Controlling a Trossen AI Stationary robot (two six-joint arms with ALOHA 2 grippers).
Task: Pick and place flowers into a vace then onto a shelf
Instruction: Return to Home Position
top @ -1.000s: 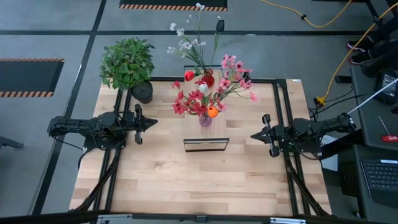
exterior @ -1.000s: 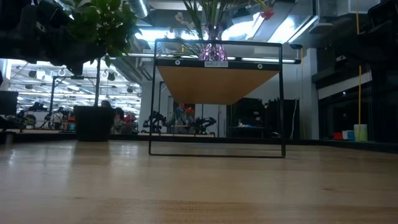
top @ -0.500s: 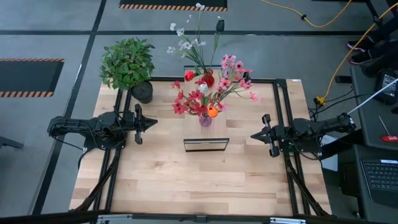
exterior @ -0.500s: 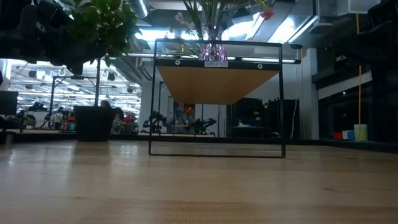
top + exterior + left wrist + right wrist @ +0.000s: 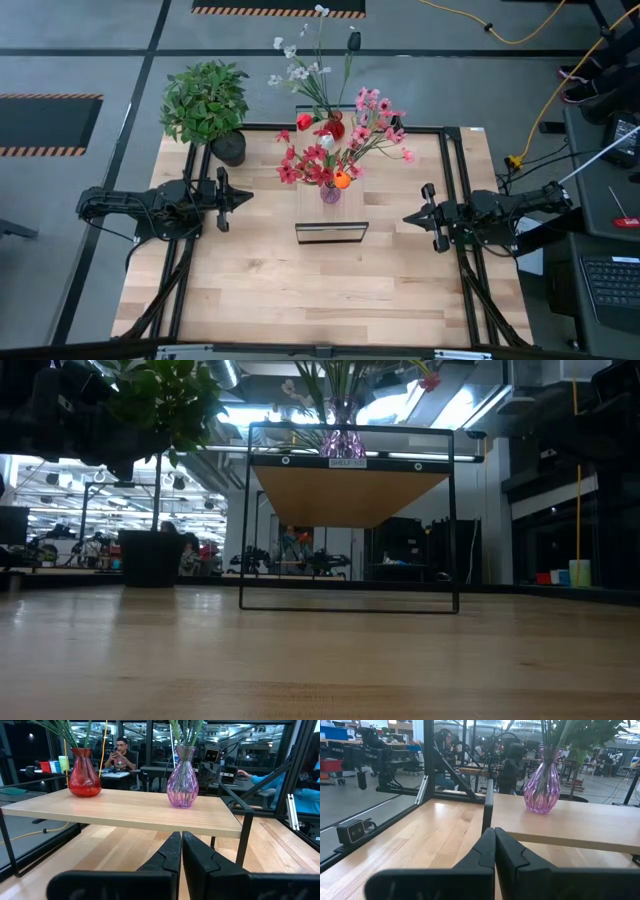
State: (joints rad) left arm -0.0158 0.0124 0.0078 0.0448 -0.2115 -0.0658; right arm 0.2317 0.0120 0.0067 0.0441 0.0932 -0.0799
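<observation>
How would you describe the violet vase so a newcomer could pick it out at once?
Start at the light-wood shelf in the middle of the table. Two vases stand on it; the violet vase is the one nearer the shelf's front end, holding red and pink flowers. Its ribbed, see-through violet glass sets it apart from the red vase at the far end.

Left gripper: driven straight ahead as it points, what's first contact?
Likely the shelf, at its near side edge. Height is unclear, so the shut left gripper might slip under the top instead.
</observation>
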